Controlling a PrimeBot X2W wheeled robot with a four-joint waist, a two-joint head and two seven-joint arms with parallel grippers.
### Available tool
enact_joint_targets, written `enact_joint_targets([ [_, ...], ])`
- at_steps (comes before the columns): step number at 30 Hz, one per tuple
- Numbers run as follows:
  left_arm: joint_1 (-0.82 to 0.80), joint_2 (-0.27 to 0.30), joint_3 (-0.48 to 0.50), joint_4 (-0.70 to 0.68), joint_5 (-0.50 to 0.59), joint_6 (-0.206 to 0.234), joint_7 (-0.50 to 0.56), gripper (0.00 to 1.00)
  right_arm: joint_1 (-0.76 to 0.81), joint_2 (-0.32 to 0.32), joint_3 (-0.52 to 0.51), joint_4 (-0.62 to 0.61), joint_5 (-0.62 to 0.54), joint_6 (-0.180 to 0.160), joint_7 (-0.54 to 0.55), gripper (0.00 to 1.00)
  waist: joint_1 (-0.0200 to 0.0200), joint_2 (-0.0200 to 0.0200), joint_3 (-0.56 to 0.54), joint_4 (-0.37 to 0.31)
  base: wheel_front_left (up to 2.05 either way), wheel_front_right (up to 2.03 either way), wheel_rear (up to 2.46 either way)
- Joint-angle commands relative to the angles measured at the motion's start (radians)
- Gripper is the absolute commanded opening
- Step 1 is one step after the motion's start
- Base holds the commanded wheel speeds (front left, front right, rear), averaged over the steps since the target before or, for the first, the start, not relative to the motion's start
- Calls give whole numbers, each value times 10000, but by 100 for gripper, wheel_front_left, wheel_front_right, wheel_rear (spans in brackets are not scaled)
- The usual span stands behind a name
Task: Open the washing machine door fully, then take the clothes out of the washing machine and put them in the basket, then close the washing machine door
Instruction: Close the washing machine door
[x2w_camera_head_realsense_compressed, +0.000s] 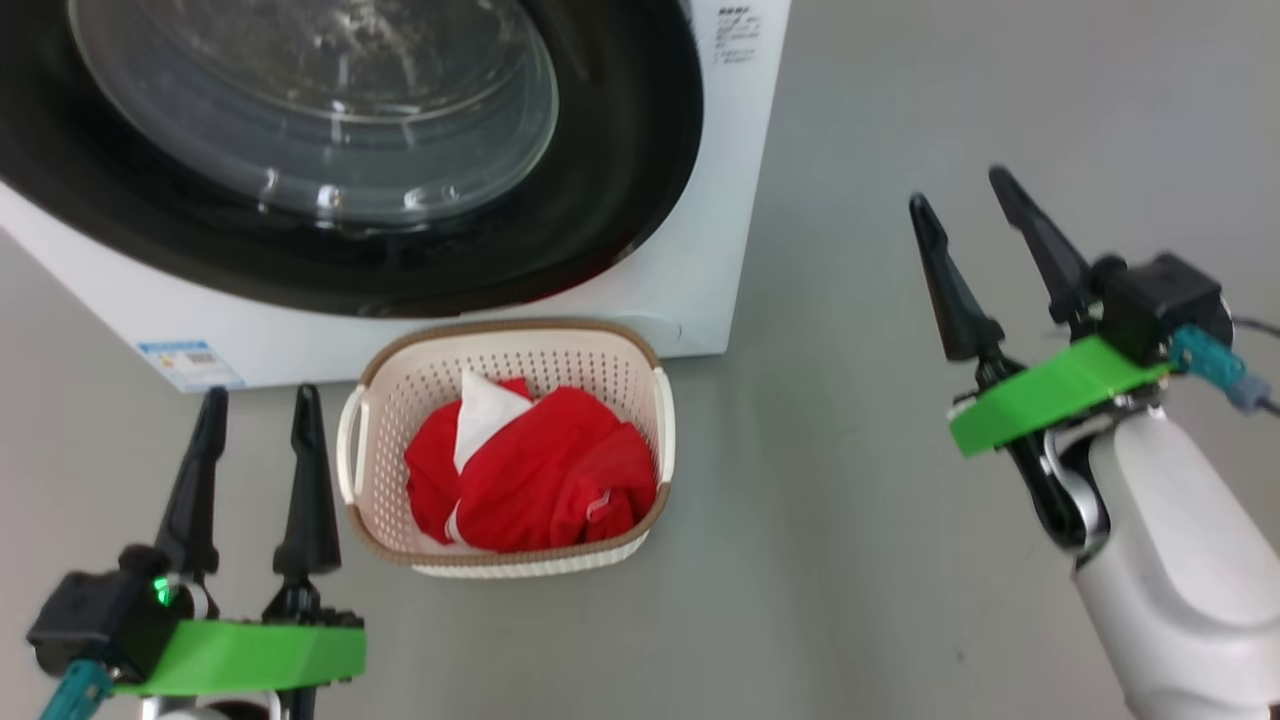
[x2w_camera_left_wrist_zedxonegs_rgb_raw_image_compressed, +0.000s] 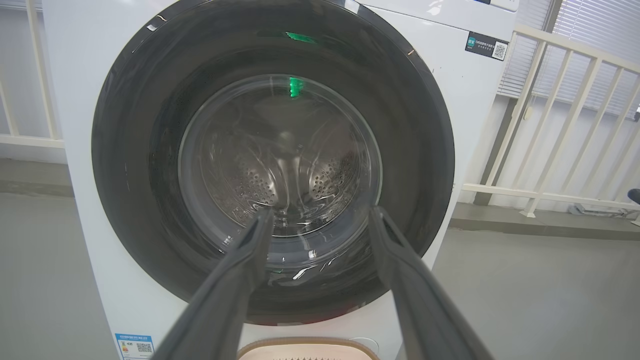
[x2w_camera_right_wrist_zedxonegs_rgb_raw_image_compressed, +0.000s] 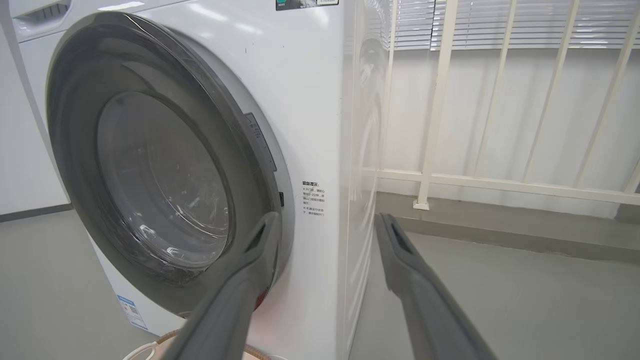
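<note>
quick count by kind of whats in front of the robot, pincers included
washing machine: 1
basket: 1
heap of red clothes: 1
pincers: 2, left pincer and right pincer
total: 5

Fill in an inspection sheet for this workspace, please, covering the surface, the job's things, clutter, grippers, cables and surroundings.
Surface: smooth grey floor; the basket stands on it.
Job's things: white washing machine; its door looks shut against the front, and no red fabric shows through the glass. The clothes, red with a white patch, lie bunched in the basket, which sits right in front of the machine.
Clutter: nothing seen.
Grippers: left gripper open and empty, beside the basket; right gripper open and empty, off to the machine's side.
Cables: a teal-plugged cable at the right gripper's base.
Surroundings: white railing and blinds behind the machine.
</note>
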Motion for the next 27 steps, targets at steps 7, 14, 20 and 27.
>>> enact_joint_targets([
  [7,617,155,494,-23,49,18,-90,100,1609,306,-749,-1120,-366,-36,-63,100,0,0,-996,-565,0,0,0],
  [14,1002,221,674,77,45,-26,-90,100,2423,401,-1202,-1613,-492,-36,-63,100,0,0,-1255,-805,0,0,0],
  [20,1511,298,850,241,197,-31,-90,100,3323,392,-1378,-2196,-545,-36,-63,100,0,0,-1616,-936,0,0,0],
  [27,1999,340,995,406,261,-73,-90,100,4269,341,-1480,-2843,-412,-36,-63,100,0,0,-1939,-995,0,0,0],
])
